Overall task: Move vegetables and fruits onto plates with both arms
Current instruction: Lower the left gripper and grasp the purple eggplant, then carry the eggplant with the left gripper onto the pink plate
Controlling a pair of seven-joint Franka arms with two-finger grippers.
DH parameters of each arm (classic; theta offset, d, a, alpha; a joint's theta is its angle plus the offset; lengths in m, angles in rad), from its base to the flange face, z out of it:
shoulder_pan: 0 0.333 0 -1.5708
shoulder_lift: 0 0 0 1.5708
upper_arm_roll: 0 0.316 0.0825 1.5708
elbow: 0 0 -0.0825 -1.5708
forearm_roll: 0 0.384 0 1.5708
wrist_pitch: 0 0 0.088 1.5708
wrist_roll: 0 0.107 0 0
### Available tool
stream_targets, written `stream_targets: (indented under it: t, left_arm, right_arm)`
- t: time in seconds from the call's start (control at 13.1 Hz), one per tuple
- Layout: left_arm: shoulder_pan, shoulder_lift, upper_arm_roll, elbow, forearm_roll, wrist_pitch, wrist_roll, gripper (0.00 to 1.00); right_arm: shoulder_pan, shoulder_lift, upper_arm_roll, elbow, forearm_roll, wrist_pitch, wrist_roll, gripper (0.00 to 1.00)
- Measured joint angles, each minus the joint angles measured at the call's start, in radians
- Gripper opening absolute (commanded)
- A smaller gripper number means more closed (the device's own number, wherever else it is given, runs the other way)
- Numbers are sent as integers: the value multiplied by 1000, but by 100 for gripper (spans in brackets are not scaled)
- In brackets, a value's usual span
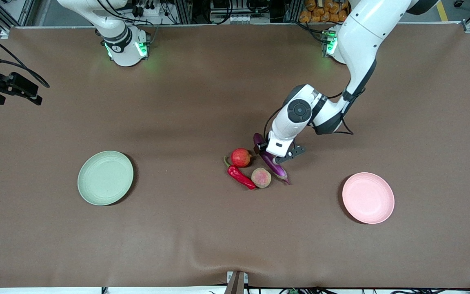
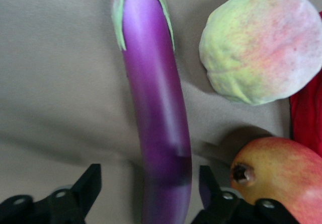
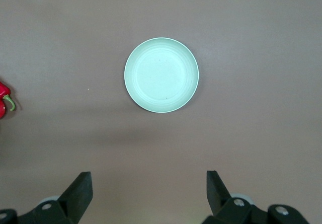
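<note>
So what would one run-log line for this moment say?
left gripper: open, fingers either side of eggplant | right gripper: open, high over green plate, waiting | both plates: nothing on them

No words, brand names, numbers or signs can be read in any of the three views. The right arm's base, at the upper left of the front view, carries a small dark round mark on its collar, but it is too small to make out.
</note>
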Motion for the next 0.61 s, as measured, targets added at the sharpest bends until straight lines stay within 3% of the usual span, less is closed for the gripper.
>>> stream_targets:
  t: [0.08, 0.23, 0.31, 0.38, 0.61]
  left_arm:
    - [0, 12, 1, 1, 0, 18, 0, 65]
    - [0, 33, 3, 6, 1, 45, 0, 32]
    - [0, 40, 3, 10, 2, 53, 0, 10]
    - [0, 43, 4, 13, 5, 56, 1, 0]
    - [26, 19, 8, 34, 73, 9, 14, 0]
  right_arm:
    - [0, 0, 0, 0, 0, -2, 0, 100]
    - [0, 0, 0, 0, 0, -3, 0, 100]
    - [0, 0, 0, 0, 0, -3, 0, 100]
    - [0, 0, 0, 0, 0, -3, 0, 100]
    - [1, 0, 2, 0, 0, -4, 0, 100]
